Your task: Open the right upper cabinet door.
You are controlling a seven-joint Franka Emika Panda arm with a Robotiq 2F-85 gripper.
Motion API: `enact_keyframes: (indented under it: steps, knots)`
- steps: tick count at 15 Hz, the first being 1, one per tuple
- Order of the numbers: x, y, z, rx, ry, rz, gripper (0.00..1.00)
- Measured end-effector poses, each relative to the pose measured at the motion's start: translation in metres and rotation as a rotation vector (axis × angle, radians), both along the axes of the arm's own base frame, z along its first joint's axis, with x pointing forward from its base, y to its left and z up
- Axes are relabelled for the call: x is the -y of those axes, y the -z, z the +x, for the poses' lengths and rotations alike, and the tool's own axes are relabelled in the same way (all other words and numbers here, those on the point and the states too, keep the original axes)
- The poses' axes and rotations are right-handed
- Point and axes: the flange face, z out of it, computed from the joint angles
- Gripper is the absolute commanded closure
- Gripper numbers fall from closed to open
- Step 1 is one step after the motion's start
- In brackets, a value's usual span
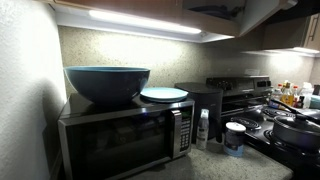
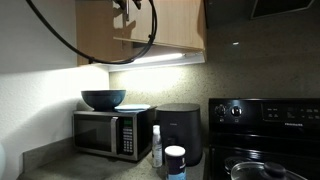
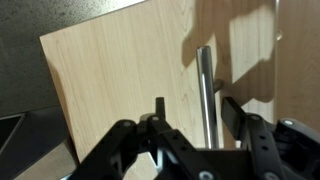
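The right upper cabinet door [image 3: 120,80] fills the wrist view as a flat light tan wood panel. Its slim metal bar handle [image 3: 205,95] runs vertically near one edge. My gripper [image 3: 196,112] is open, with one finger on each side of the handle and a gap between them and the bar. In an exterior view the tan cabinet [image 2: 170,30] hangs above the counter, and my gripper [image 2: 125,12] is up at its front with a black cable looping down. In the exterior view from below, the cabinet underside [image 1: 150,10] shows.
A microwave [image 1: 125,140] stands on the counter with a large blue bowl [image 1: 107,83] and a pale plate [image 1: 163,94] on top. A black appliance [image 2: 180,130], a bottle [image 2: 156,145], a blue container with a white lid [image 1: 235,137] and a stove [image 2: 265,125] stand beside it.
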Motion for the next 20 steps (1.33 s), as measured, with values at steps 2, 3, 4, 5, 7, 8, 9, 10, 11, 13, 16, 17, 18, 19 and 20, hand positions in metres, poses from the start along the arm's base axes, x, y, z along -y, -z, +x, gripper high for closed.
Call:
enact_keyframes:
  steps: [2, 3, 4, 5, 7, 8, 9, 10, 11, 13, 16, 17, 18, 19, 20]
  knots:
    - [0.0003, 0.0001, 0.0, 0.0, 0.0, 0.001, 0.01]
    - [0.0006, 0.0001, 0.0001, 0.0, 0.001, 0.001, 0.0]
    - [0.0009, 0.0002, 0.0001, 0.0, 0.001, 0.002, 0.0]
    - [0.001, 0.0002, 0.0001, 0.0, 0.001, 0.002, 0.0]
    - [0.001, 0.0002, 0.0001, 0.0, 0.001, 0.002, 0.0]
    - [0.001, 0.0002, 0.0001, 0.0, 0.001, 0.002, 0.0]
    - [0.001, 0.0002, 0.0001, 0.0, 0.001, 0.002, 0.0]
    - [0.001, 0.0002, 0.0001, 0.0, 0.001, 0.002, 0.0]
    - [0.001, 0.0002, 0.0001, 0.0, 0.001, 0.002, 0.0]
    - [0.0021, -0.0009, -0.0014, 0.006, 0.006, 0.004, 0.0]
    - [0.0064, -0.0041, -0.0078, 0.021, 0.026, 0.004, 0.0]
    - [0.0068, -0.0045, -0.0086, 0.023, 0.029, 0.004, 0.0]
    - [0.0068, -0.0047, -0.0089, 0.024, 0.029, 0.004, 0.0]
    - [0.0068, -0.0047, -0.009, 0.024, 0.029, 0.004, 0.0]
    - [0.0067, -0.0047, -0.009, 0.024, 0.029, 0.004, 0.0]
